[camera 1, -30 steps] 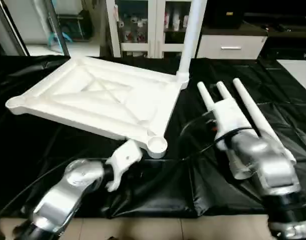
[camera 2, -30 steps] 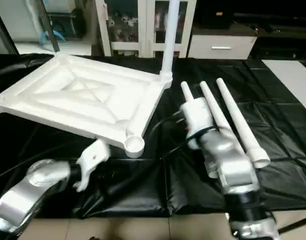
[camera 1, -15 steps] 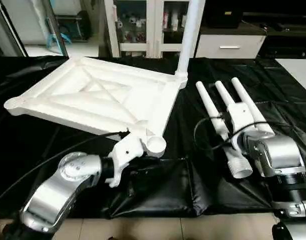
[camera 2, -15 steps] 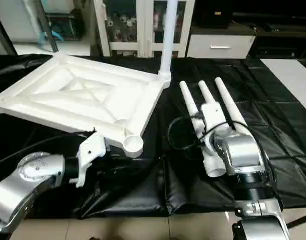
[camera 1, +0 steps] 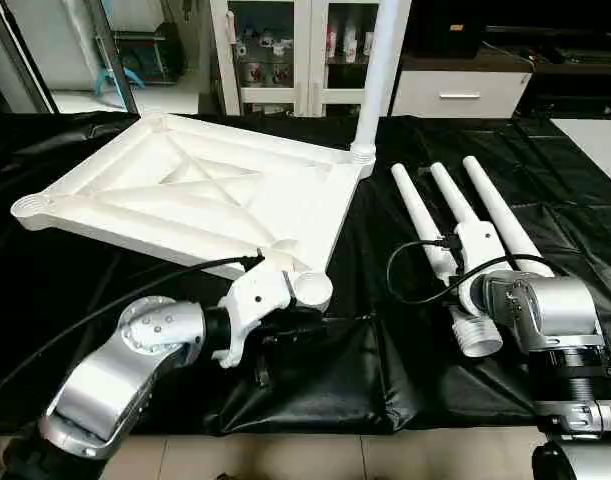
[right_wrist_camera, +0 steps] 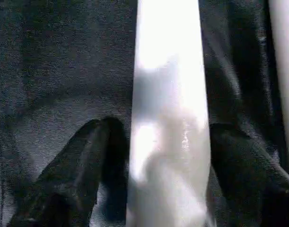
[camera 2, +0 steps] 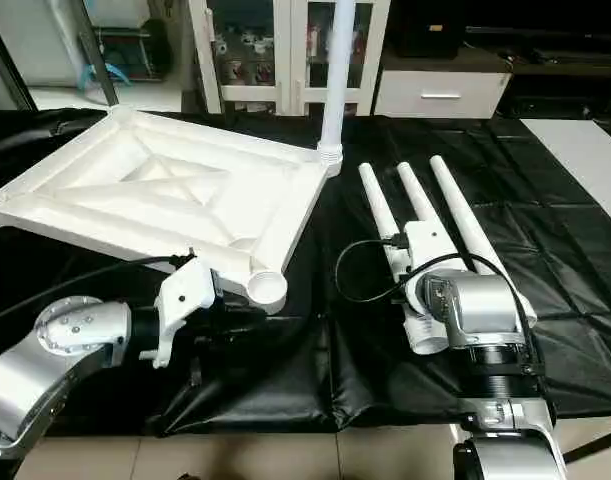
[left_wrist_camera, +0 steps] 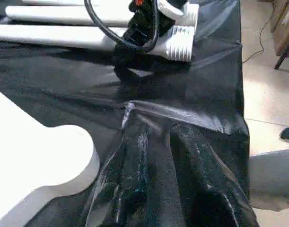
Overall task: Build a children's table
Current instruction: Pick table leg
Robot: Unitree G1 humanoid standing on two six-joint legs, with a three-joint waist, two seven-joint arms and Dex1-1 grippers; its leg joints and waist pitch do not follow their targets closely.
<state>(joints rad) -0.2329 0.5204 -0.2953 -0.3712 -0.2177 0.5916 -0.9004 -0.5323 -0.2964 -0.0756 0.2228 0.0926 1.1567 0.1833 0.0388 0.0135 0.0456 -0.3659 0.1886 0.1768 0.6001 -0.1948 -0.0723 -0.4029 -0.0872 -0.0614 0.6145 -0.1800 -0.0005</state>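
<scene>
Table top (camera 1: 200, 195): white plastic, underside up with the X ribs showing; lies flat on the black-draped table (camera 1: 105, 290). Same place as one second ago.
Fitted leg (camera 1: 377, 70): one white tube stands upright in the far-right corner socket, unchanged.
Near-right corner socket (camera 1: 312, 289): round, with no leg in it; sits just beside the left wrist.
Loose legs (camera 1: 485, 210): three white tubes lie side by side on the black cloth to the right of the top, flared ends toward the robot; none has shifted since the earlier picture.
Left gripper (left_wrist_camera: 156, 189): the two black fingers (left_wrist_camera: 130, 179) stand a small gap apart with only wrinkled black cloth between them; nothing is held. They point along the table beside the white socket corner (left_wrist_camera: 45, 161). The left arm has come forward since one second ago, when its wrist was short of the corner; the wrist now lies against the socket.
Right gripper (right_wrist_camera: 170, 165): the fingers (right_wrist_camera: 68, 175) straddle one white leg (right_wrist_camera: 170, 104), one on each side; contact with the tube cannot be confirmed. One second ago the right forearm reached out over the three legs; now the wrist is bent down over their near ends.
Right wrist cable (camera 1: 415, 262): black loop lying across the loose legs.
</scene>
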